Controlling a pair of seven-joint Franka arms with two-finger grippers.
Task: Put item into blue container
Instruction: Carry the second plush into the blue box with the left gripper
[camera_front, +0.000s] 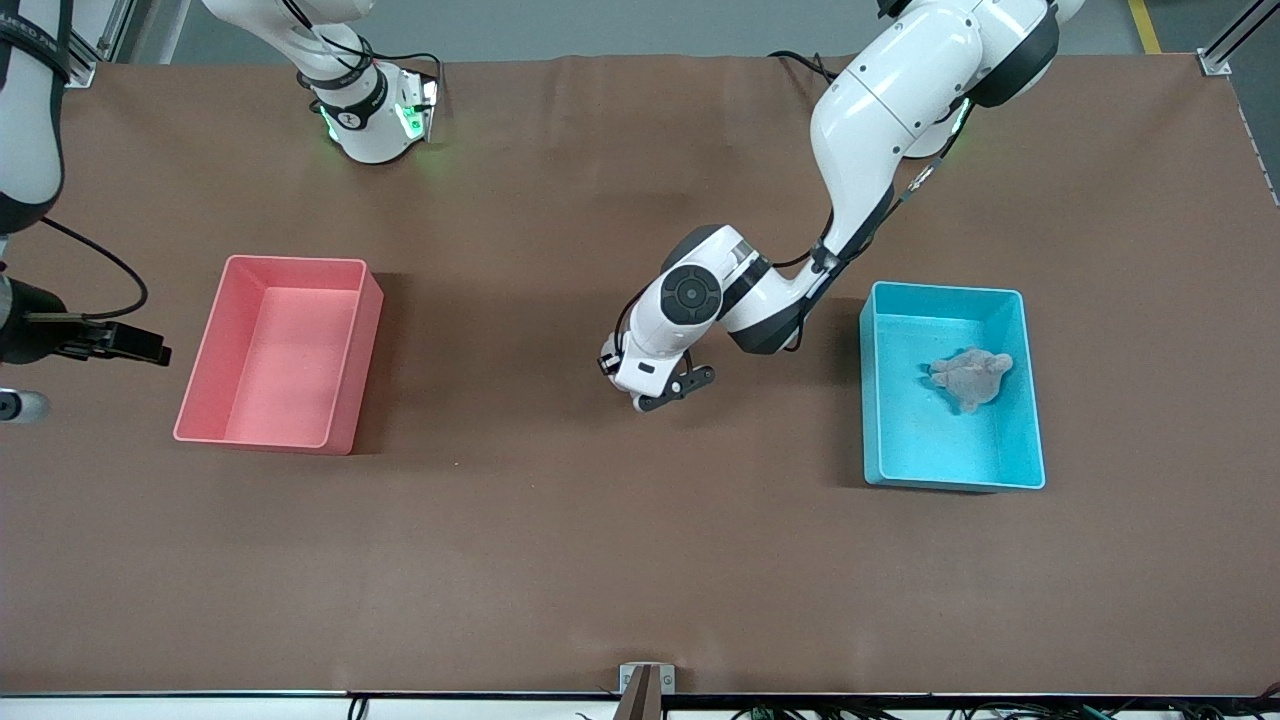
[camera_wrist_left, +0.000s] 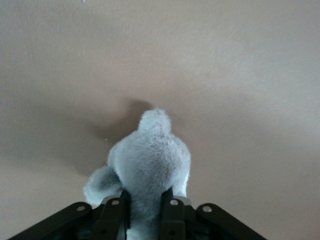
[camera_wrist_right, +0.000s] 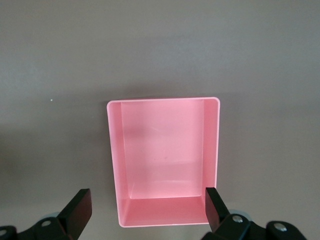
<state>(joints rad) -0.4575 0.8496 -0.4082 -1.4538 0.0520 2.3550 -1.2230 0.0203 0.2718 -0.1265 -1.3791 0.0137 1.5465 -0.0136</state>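
My left gripper (camera_front: 675, 390) is low over the middle of the table, between the two bins. In the left wrist view its fingers (camera_wrist_left: 116, 212) are shut on a grey plush toy (camera_wrist_left: 150, 160) that hangs above the brown tabletop; the hand hides this toy in the front view. The blue container (camera_front: 1030, 400) stands toward the left arm's end of the table, apart from the gripper, and another grey plush item (camera_front: 970, 377) lies inside it. My right gripper (camera_front: 135, 345) waits open and empty beside the pink bin (camera_front: 215, 370).
The pink bin (camera_wrist_right: 114, 165) stands empty toward the right arm's end, seen between the right gripper's (camera_wrist_right: 147, 200) spread fingers. Brown table cover (camera_front: 600, 560) runs bare toward the front camera. A small bracket (camera_front: 645, 685) sits at the table's near edge.
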